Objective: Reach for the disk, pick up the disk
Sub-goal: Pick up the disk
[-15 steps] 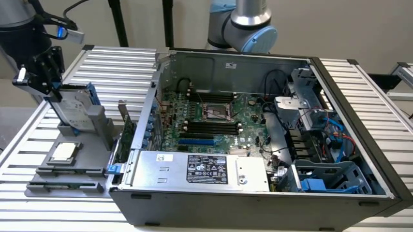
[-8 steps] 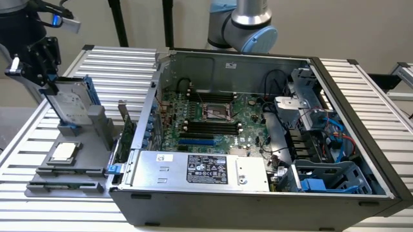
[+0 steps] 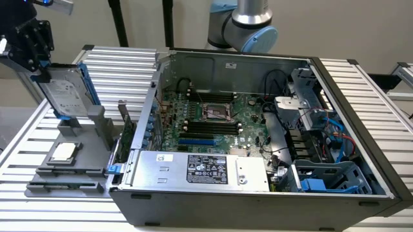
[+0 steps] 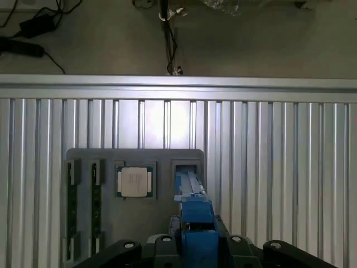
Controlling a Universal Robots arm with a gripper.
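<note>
I judged the pick-up step to be in hand: the black claw (image 3: 42, 72) pinched the top edge of the flat silver-grey disk (image 3: 63, 96) in its blue plastic carrier. The disk stood tilted over the grey slotted holder (image 3: 69, 126) on the ribbed aluminium tabletop (image 3: 123, 72). By my reckoning, clearing the slot called for a straight pull.

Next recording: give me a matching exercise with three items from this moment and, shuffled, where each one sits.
Things:
1. the disk
2. the square chip
3. the silver box with a black label

Places:
A. inside the open computer case
B. lying flat on the grey tray
C. upright on its edge, clamped in the gripper

Pairs: 1-C, 2-B, 3-A
</note>
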